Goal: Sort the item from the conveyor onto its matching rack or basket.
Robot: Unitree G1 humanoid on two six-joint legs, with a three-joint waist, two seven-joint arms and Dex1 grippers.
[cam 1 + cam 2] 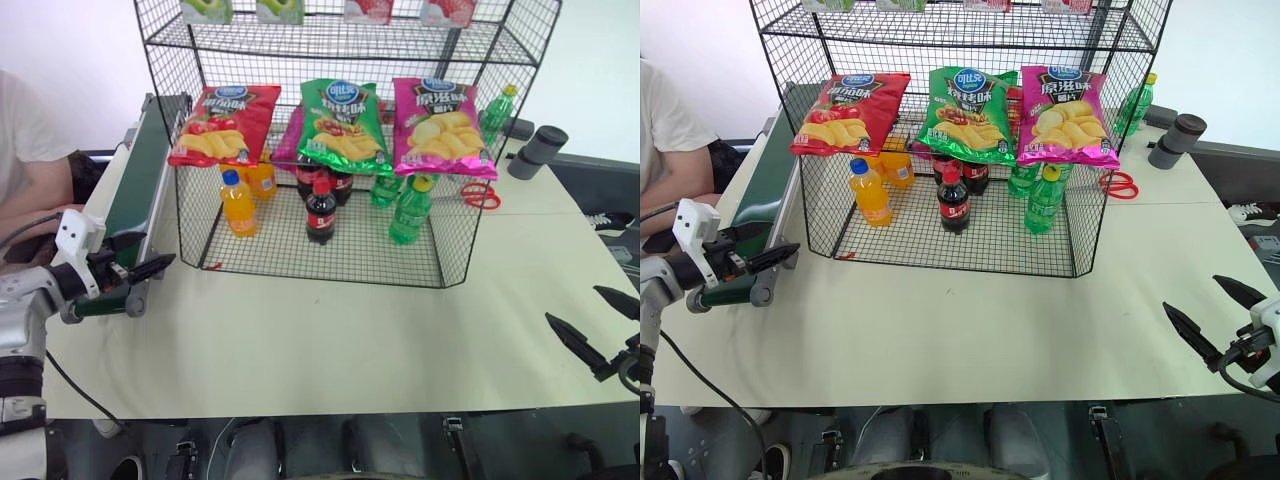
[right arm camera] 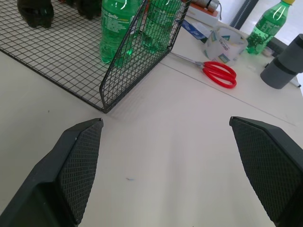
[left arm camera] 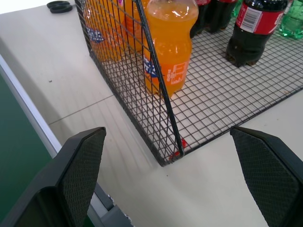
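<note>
From the head views, the green chip bag (image 1: 342, 125) already hung on the rack (image 1: 330, 210), between red and magenta bags; the conveyor (image 1: 140, 190) along the table's left edge carried nothing visible. In the wrist views, the left gripper (image 3: 182, 172) and the right gripper (image 2: 175, 165) both gaped wide, empty, so sorting looked done.

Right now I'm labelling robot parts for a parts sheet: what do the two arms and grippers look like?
Left gripper: two black pointed fingers on a white wrist block, silver-grey arm, black cable trailing. Right gripper: same black fingers, white wrist piece. Finger pads have a fine cross-hatched texture.
</note>
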